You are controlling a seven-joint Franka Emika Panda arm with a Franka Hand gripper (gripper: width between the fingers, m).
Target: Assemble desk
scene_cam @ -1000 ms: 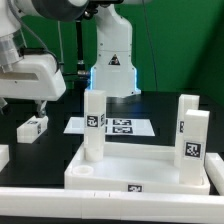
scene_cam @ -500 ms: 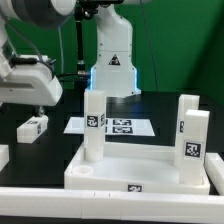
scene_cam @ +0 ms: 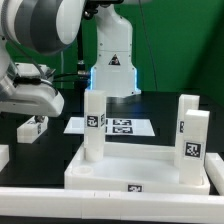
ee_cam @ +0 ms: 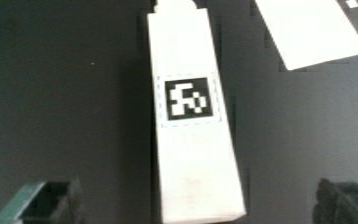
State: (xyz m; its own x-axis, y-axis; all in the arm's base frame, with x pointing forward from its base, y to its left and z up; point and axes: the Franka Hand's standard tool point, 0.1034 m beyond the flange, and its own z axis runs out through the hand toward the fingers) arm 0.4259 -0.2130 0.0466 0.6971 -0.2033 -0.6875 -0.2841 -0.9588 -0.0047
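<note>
Exterior view: the tabletop (scene_cam: 140,170) lies rim-up on the black worktop (scene_cam: 160,108), near the camera; its front edge is partly cut by a white bar across the bottom of the picture. Three legs stand upright in it: one (scene_cam: 94,125) at the corner toward the exterior view's left, two at the right, a nearer leg (scene_cam: 194,147) and one behind it (scene_cam: 186,118), the rear one partly covered by the nearer. Each shows a marker tag. The front left corner socket (scene_cam: 84,174) shows as a round hollow with no leg in it.

A fourth leg (scene_cam: 32,127) lies flat on the worktop, well apart from the tabletop on the exterior view's left. The arm's bulky white wrist hangs directly over it and hides most of the tool in this view. A further white piece (scene_cam: 3,157) sits at the left edge, cropped (cannot identify). The marker board (scene_cam: 118,126) lies flat behind the tabletop, partly hidden by the left leg.

Wrist view: the lying leg (ee_cam: 194,110) runs lengthwise through the picture, tag facing up. The tool (ee_cam: 199,203) is spread wide, one dark fingertip (ee_cam: 44,203) on each side of the leg, both clear of it, nothing gripped. Height above the leg cannot be judged. A corner of the marker board (ee_cam: 322,32) is cut off at the edge.
</note>
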